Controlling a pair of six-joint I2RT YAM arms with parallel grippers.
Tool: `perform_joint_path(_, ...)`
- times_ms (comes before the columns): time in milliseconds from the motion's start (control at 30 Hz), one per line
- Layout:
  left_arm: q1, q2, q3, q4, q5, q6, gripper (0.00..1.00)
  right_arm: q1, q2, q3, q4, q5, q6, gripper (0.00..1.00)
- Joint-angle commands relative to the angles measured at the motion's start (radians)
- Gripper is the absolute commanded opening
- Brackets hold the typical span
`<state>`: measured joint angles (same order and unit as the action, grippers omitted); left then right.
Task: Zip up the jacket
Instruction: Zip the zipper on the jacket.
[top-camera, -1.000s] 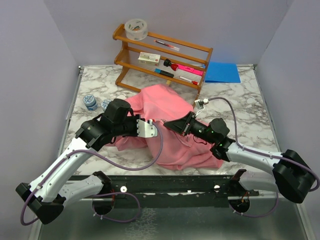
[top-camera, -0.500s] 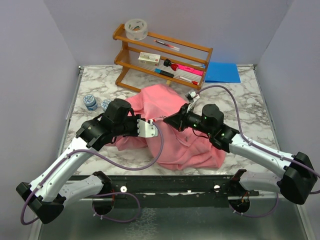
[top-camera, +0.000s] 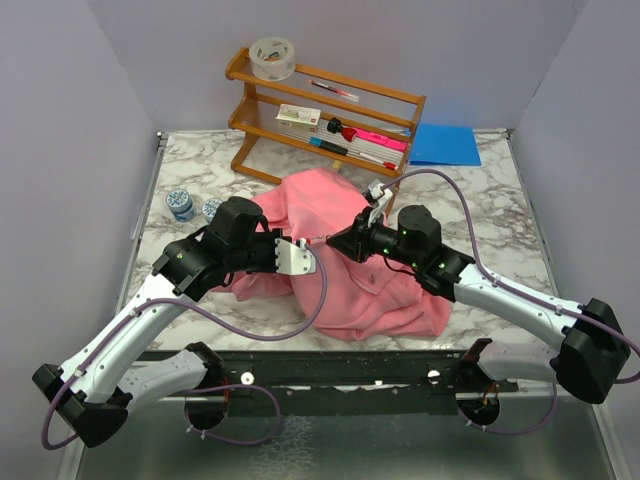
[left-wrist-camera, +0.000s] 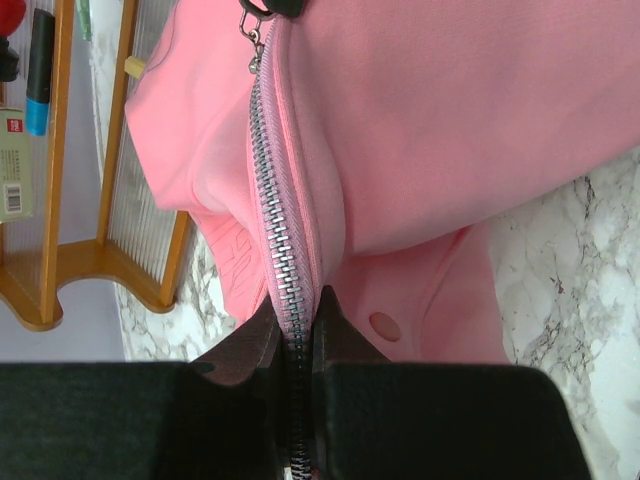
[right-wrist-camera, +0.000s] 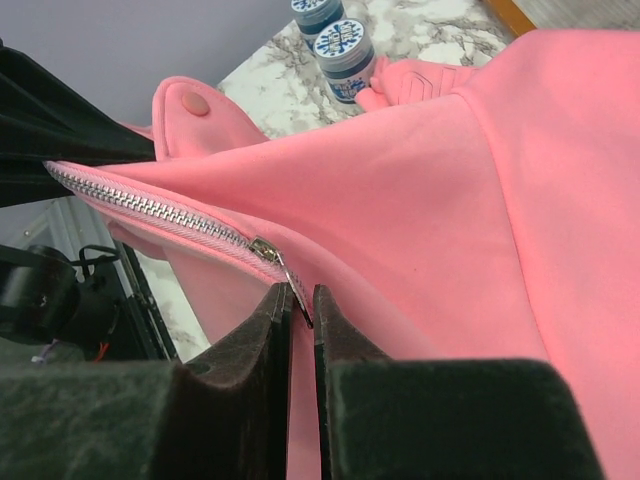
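Marble table (top-camera: 510, 215), jacket (top-camera: 330, 200) pinched in left claw (left-wrist-camera: 297, 312)

The top camera looks down from above the near edge over the whole white marble-patterned table (top-camera: 500, 210). Each wrist camera peers close past its own jaws at the silver metal zipper (left-wrist-camera: 272, 200) of the soft pink fleece jacket (top-camera: 325, 200), seemingly from opposite ends.
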<state>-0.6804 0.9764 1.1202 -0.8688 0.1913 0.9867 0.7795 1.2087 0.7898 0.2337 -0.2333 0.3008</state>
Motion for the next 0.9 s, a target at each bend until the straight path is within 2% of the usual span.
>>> perform_joint_path(0,0.001,-0.005,0.023,0.014,0.029,0.009,0.0,-0.006,0.008,0.017,-0.03,0.014,-0.038,0.12)
perform_joint_path(167,0.001,-0.002,0.026,0.014,0.027,0.009,0.0,-0.006,0.004,0.042,-0.079,0.053,-0.096,0.08)
perform_joint_path(333,0.001,-0.006,0.024,0.014,0.026,0.009,0.0,-0.006,-0.003,0.09,-0.153,0.111,-0.201,0.09)
perform_joint_path(500,0.001,-0.005,0.024,0.013,0.031,0.009,0.0,-0.006,0.002,0.123,-0.169,0.106,-0.29,0.1)
perform_joint_path(767,0.0,-0.011,0.024,0.014,0.021,0.011,0.0,-0.004,0.039,0.192,-0.229,0.126,-0.378,0.0)
perform_joint_path(867,0.001,-0.017,0.019,0.016,0.009,0.012,0.0,-0.005,0.061,0.255,-0.37,0.162,-0.383,0.0)
